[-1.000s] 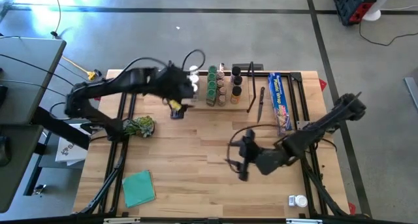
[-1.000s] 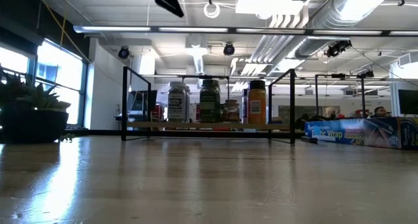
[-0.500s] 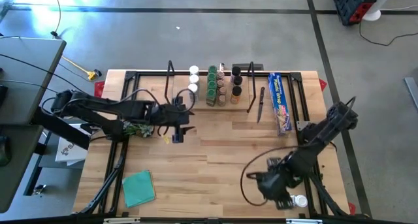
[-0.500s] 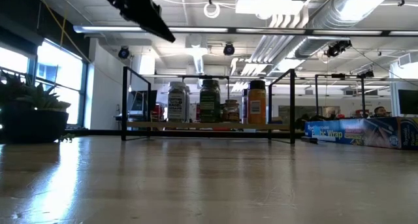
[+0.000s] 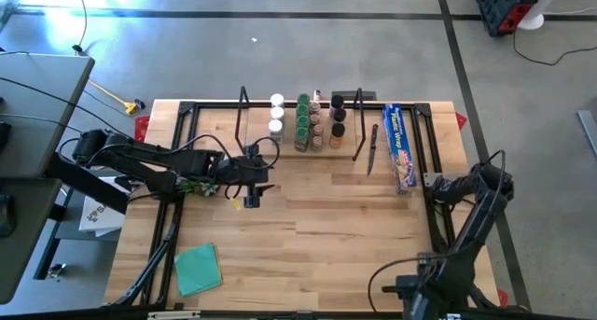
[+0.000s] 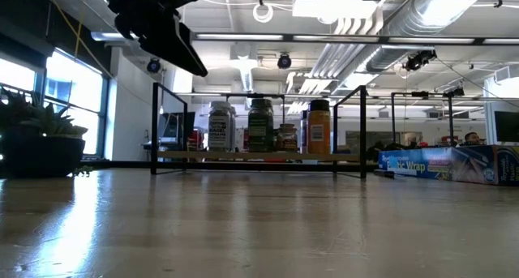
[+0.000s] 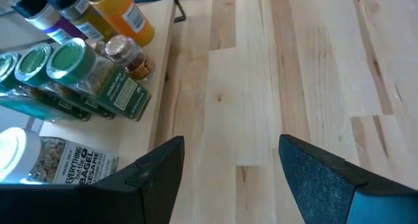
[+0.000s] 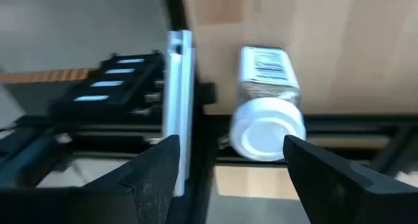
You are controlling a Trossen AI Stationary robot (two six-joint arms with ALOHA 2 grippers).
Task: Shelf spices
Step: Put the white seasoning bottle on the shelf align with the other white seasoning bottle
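From where I stand, the shelf (image 5: pixel 298 150) sits at the far middle of the table (image 5: pixel 308 227), a light board between thin black end frames. The spice jars (image 5: pixel 315 124) stand on it in tidy rows: three white-lidded ones (image 5: pixel 276 114) at the left end, a column of green lids (image 5: pixel 303 122) beside them, then brown and black lids toward the right. In the low view the same jars (image 6: pixel 261 126) line up between the uprights.

The left gripper (image 5: pixel 250 173) hovers above the table just in front of the shelf's left half, roughly at seven o'clock from the white-lidded trio. Its fingers (image 7: pixel 160 178) are spread wide and hold nothing; bare wood shows between them, with the green-lidded jars (image 7: pixel 65 70) and an orange-filled bottle (image 7: pixel 121 15) off to one side.

The right gripper (image 5: pixel 415 292) is down at the table's near right corner, about five o'clock from the shelf and well apart from it. Its fingers (image 8: pixel 157 168) also stand wide, and one more spice jar with a white lid (image 8: pixel 268 116) lies on its side at the table's edge, framed between them but not gripped (whether a finger touches it I cannot tell).

A long blue wrap box (image 5: pixel 399 145) lies at three o'clock of the shelf, a dark knife-like tool (image 5: pixel 372 147) between them. A flat teal square (image 5: pixel 198 268) rests at the near left, and a small plant (image 5: pixel 191 182) sits under the left arm.
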